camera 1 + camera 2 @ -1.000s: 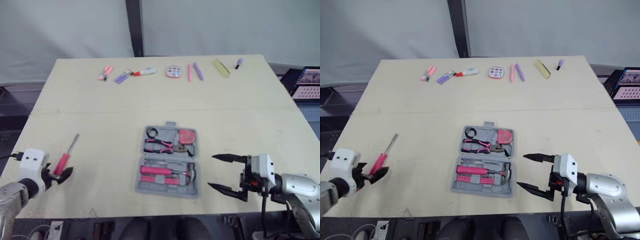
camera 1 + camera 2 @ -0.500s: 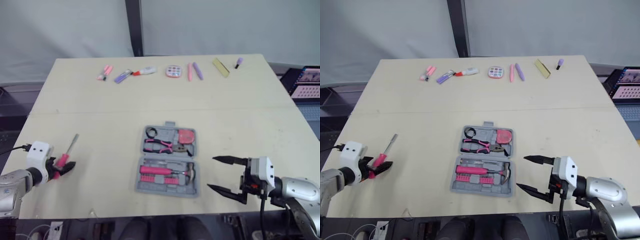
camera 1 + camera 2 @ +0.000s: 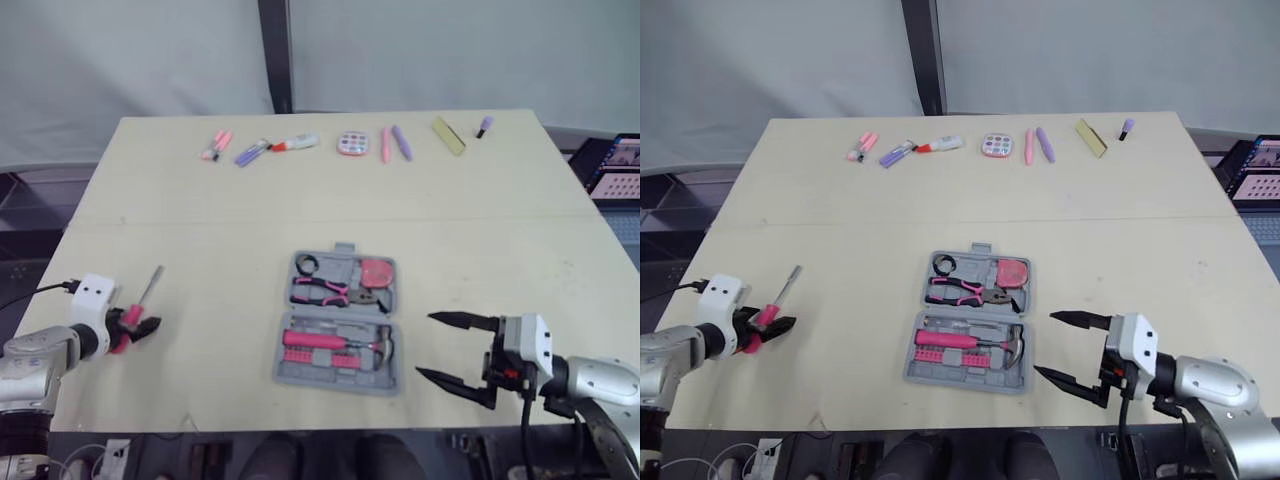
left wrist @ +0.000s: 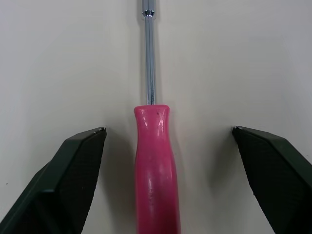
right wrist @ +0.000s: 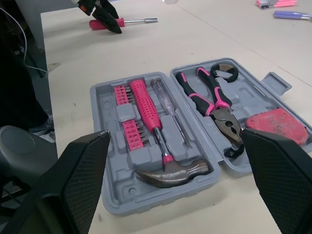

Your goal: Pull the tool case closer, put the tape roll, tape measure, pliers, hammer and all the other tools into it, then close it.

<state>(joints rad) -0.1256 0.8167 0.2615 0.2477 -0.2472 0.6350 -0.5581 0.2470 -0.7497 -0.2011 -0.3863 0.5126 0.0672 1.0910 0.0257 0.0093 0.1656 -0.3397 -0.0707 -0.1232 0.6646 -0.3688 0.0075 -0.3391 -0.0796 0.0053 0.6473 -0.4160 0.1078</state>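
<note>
A grey plastic tool case (image 5: 127,192) lies open and flat in the middle of the pale wooden table (image 3: 480,250), its two halves joined at the hinge. The near half holds a pink-handled hammer (image 5: 156,131) with a row of pink bits beside it. The far half holds pink-and-black-handled pliers (image 5: 214,102), a flat pink tape measure (image 5: 275,126) and a small black tape roll (image 3: 306,264).

At 9 o'clock from the case, well apart from it, a pink-handled screwdriver (image 4: 153,146) lies on the table with its metal shaft pointing toward 1 o'clock. The left jaws are released and straddle its handle, one on each side, neither touching it.

At 4 o'clock from the case, the right jaws are spread wide and hold nothing. Their tips point at the case's right edge, near it but apart.

At 12 o'clock, along the table's far edge, lies a row of small pink and purple pens (image 3: 393,143).
</note>
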